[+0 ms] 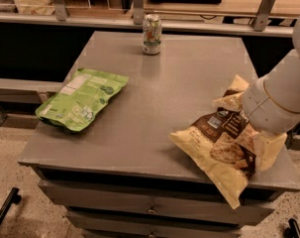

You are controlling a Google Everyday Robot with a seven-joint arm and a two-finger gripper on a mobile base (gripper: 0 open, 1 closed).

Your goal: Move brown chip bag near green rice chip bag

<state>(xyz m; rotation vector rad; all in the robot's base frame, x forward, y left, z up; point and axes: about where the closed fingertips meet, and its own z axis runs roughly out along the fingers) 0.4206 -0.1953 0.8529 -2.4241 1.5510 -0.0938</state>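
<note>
green rice chip bag (82, 100) left, can (152, 33) rear, table (179, 93) middle open; pincer (251, 128) over brown chip bag (221, 150)

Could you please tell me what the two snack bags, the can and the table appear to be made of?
Brown chip bag: likely thin plastic film, crinkled, with a slight sheen. Green rice chip bag: similar film, flatter and smoother. Can: probably aluminium, printed, with a metallic rim. Table: matte grey, material unclear. The claw is at the brown bag's right side.
</note>
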